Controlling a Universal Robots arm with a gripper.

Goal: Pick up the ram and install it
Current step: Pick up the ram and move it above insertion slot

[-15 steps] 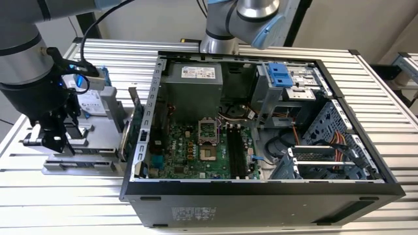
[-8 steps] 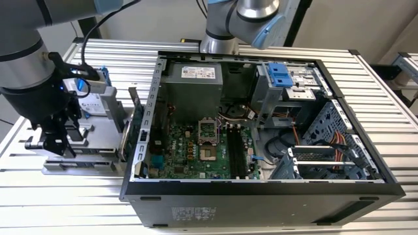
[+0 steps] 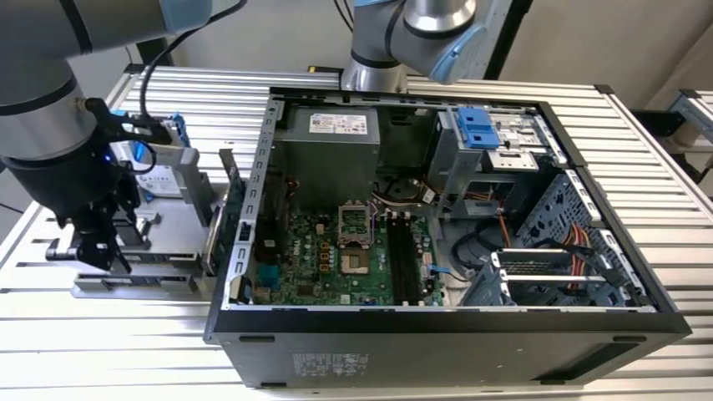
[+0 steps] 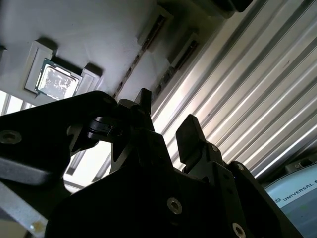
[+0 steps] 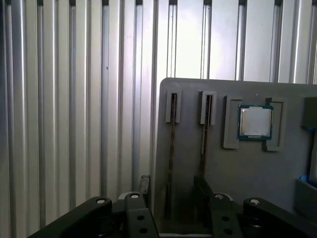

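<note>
Where the pincer hangs: the pincer (image 3: pixel 103 251) points straight down over a grey holder (image 5: pixel 257 173). The holder sits on the ribbed metal worktop (image 3: pixel 112 359), to the exterior view's left of the computer case (image 3: pixel 446 338).
Pincer state: the fingers (image 5: pixel 144 181) stand apart in both wrist views, with nothing clamped between them.
Ram: the ram (image 5: pixel 172 139) stands on edge in a narrow slot of the holder and shows as a thin dark strip. In the first wrist view it runs into the gap between the two fingers, with space on either side.
Neighbouring slot: a second strip (image 5: pixel 205 129) stands just beside the first and parallel to it.
Processor chip: the processor chip (image 5: pixel 255 121) lies flat in a square recess of the holder, beside the slots.
Case: it lies on its side with the panel off, and the motherboard (image 3: pixel 323 259) faces up.
</note>
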